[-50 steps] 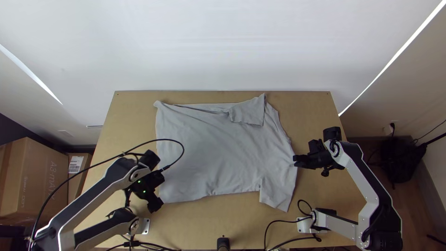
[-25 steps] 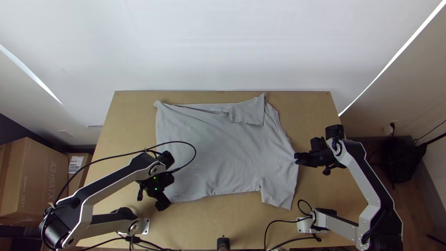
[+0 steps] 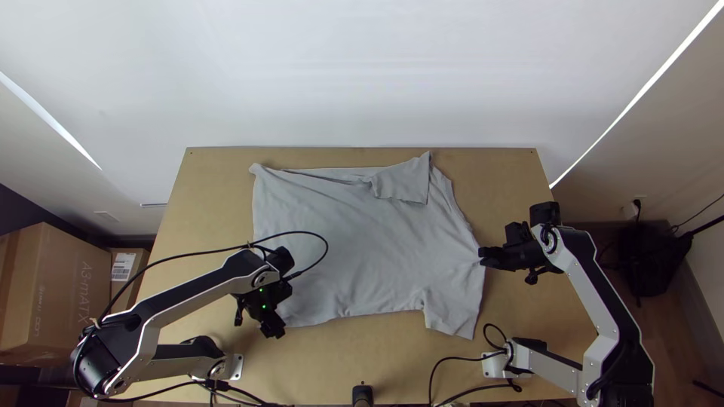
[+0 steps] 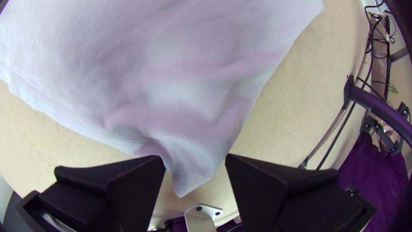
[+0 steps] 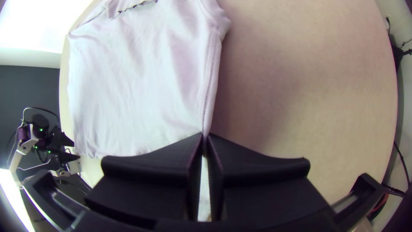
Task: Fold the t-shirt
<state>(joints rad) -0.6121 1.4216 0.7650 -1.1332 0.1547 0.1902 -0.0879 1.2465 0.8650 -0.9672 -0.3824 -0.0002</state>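
Between wide left end effector (image 3: 277,332) tips, shirt corner (image 4: 189,178); right end effector (image 3: 481,258) grips edge (image 5: 209,107).

A: What's low in the middle of the frame?

B: The right gripper (image 3: 483,258), its wide black fingers (image 5: 146,169) drawn together on the edge of the t-shirt (image 5: 137,86).

A: Which edge?

B: A long one with a stitched line, running up to a bulge at the upper centre. The cloth lies spread across the left half, lightly creased, with a rough-edged flap (image 5: 124,5) at the upper left.

A: And over on the right?

B: Wooden table (image 5: 309,86), with a dark cable (image 5: 401,163) at the lower right edge.

A: Anything far left?

B: The left gripper (image 3: 278,329), fingers apart, near the shirt's lower left corner.
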